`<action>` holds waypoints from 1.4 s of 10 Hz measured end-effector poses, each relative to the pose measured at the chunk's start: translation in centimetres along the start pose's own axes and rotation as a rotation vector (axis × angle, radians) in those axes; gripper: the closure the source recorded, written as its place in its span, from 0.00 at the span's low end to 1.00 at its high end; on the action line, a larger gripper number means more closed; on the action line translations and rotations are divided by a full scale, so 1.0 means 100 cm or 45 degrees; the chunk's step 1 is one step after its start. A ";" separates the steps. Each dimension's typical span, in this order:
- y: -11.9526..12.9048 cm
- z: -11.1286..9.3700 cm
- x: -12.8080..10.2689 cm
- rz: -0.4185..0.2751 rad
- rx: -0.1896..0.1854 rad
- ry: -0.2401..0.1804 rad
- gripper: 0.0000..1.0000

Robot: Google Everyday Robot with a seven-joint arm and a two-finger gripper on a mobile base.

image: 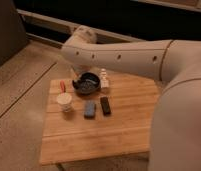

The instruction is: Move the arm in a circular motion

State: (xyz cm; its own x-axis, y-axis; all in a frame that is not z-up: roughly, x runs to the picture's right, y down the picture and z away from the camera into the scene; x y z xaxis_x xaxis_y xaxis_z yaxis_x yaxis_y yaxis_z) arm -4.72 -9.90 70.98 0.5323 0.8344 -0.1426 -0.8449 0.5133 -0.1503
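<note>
While the arm [124, 55] reaches from the right side across the far part of the scene, its rounded joint hangs above the far left corner of the wooden table [94, 137]. Under this joint only a small pale piece of the gripper [72, 73] shows, just left of a dark bowl [86, 83]; whether it is spread or pressed together is not possible to see. A white cup [65, 101] stands nearer, with a blue block [89, 109] and a black block [105, 105] to its right. A small white bottle [103, 79] stands right of the bowl.
</note>
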 end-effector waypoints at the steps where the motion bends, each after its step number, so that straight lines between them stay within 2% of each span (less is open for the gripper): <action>1: -0.027 -0.005 -0.005 0.074 0.033 -0.014 0.35; 2: -0.057 -0.008 -0.019 0.151 0.089 -0.031 0.35; 4: -0.078 -0.005 -0.043 0.207 0.154 -0.037 0.35; 6: -0.081 0.007 -0.066 0.240 0.197 -0.013 0.35; 7: -0.077 0.014 -0.074 0.246 0.204 0.003 0.35; 8: -0.066 0.024 -0.084 0.239 0.207 0.024 0.35; 10: -0.023 0.040 -0.102 0.151 0.191 0.053 0.35; 12: 0.030 0.045 -0.107 -0.008 0.150 0.067 0.35; 14: 0.074 0.045 -0.095 -0.167 0.105 0.080 0.35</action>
State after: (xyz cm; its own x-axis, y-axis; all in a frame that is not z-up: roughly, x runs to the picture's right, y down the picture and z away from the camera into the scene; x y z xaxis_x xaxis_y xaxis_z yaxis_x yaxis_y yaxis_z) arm -16.24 -13.18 75.61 0.6386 0.7462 -0.1883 -0.7678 0.6341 -0.0913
